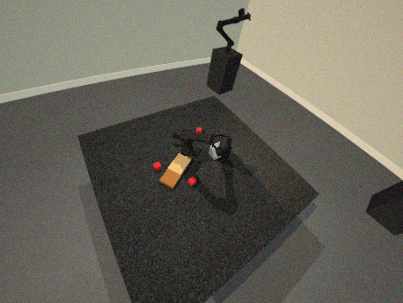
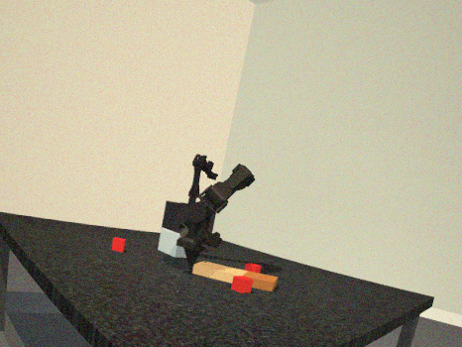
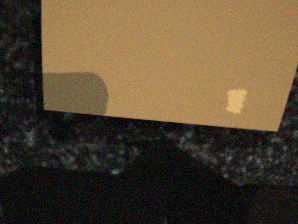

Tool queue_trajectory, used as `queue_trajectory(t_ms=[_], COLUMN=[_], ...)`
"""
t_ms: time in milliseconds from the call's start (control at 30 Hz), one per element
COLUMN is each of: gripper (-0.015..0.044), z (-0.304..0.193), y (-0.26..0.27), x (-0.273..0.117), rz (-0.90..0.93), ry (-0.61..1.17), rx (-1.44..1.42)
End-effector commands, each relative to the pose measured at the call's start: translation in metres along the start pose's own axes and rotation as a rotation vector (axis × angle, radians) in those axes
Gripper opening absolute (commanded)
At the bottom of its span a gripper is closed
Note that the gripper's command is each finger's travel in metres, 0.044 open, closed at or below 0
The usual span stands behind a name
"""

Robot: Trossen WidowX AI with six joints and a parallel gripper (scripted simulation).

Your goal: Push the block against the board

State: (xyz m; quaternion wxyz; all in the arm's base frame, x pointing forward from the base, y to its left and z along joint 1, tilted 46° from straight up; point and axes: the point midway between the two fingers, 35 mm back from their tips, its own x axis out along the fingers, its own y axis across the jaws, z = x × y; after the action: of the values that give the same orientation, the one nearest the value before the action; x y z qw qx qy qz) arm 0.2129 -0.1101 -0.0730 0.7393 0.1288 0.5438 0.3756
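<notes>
The square block (image 1: 182,163) (image 2: 213,270) (image 3: 165,60) is orange and lies flat on the dark table. The pale tan board lies flat against its near side; the two touch, and their long sides look in line. My gripper (image 1: 188,151) (image 2: 192,258) is shut and empty, low at the board's near edge, on the side away from the block. In the wrist view the board fills the upper part and the dark gripper body covers the bottom; I cannot tell whether the fingers touch the board.
Three small red cubes lie on the table: one (image 1: 156,165) (image 2: 253,268) and another (image 1: 192,181) (image 2: 242,284) flank the block, and a third (image 1: 198,130) (image 2: 118,244) lies apart. The arm's base (image 1: 219,148) (image 2: 173,233) stands close behind. A black pedestal (image 1: 223,69) stands beyond the table.
</notes>
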Motion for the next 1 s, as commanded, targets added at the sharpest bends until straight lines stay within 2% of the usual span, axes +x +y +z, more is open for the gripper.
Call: queue_trajectory(t_ms=[0, 600, 767, 967], gripper=[0.0, 0.0, 0.0, 0.0], z=[-0.008, -0.035, -0.03, -0.028], y=[0.0, 0.001, -0.001, -0.004], x=[0.002, 0.003, -0.05, -0.051], rz=[0.004, 0.008, 0.006, -0.012], ry=[0.006, 0.006, 0.007, -0.004], rx=[-0.002, -0.003, -0.002, 0.005])
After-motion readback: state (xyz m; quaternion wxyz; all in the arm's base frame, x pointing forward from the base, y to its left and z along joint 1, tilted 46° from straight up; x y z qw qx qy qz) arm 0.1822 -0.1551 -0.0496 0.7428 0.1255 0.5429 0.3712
